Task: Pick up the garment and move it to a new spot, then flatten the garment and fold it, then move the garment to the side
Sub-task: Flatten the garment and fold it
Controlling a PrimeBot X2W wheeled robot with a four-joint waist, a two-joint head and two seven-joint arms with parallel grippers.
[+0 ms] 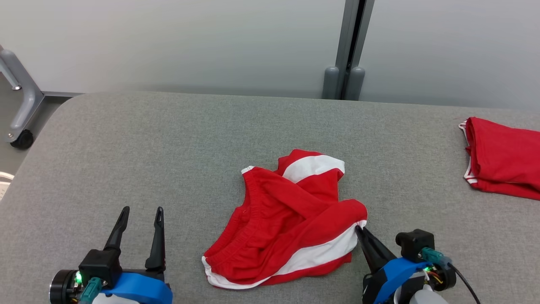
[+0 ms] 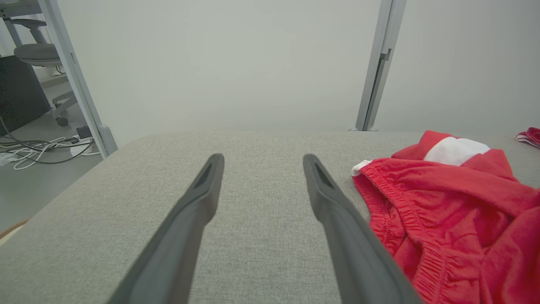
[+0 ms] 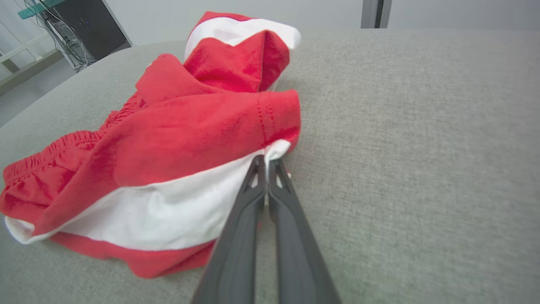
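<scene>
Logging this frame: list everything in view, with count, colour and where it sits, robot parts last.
crumpled garment: one, red with white bands, middle of the table
folded garment: one, red with white trim, table's far right edge
table: one, grey fabric top, under both garments
post: one, grey, behind the table
wheeled frame leg: one, grey, beyond the table's far left corner
cables: several, white and black, on the floor left of the table
left gripper: one, dark fingers apart, over bare table left of the crumpled garment
right gripper: one, dark fingers shut on the crumpled garment's white-banded right corner
</scene>
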